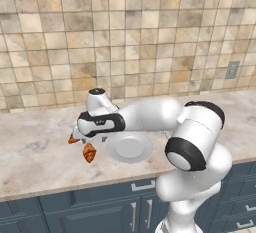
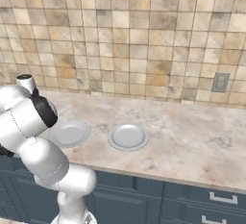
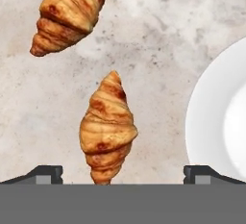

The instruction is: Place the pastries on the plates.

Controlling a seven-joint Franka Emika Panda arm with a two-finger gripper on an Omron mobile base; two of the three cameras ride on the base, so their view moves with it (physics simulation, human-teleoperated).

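Near croissant (image 3: 107,128) flat on the marbled worktop (image 3: 163,35), between the spread tips of the pincer (image 3: 123,174), untouched. Second croissant (image 3: 69,12) just beyond, top cut off by the frame edge; partly hidden behind the hand from the left base. 2 plates (image 2: 128,137) (image 2: 69,133) bare, nearer rim beside the pastries.
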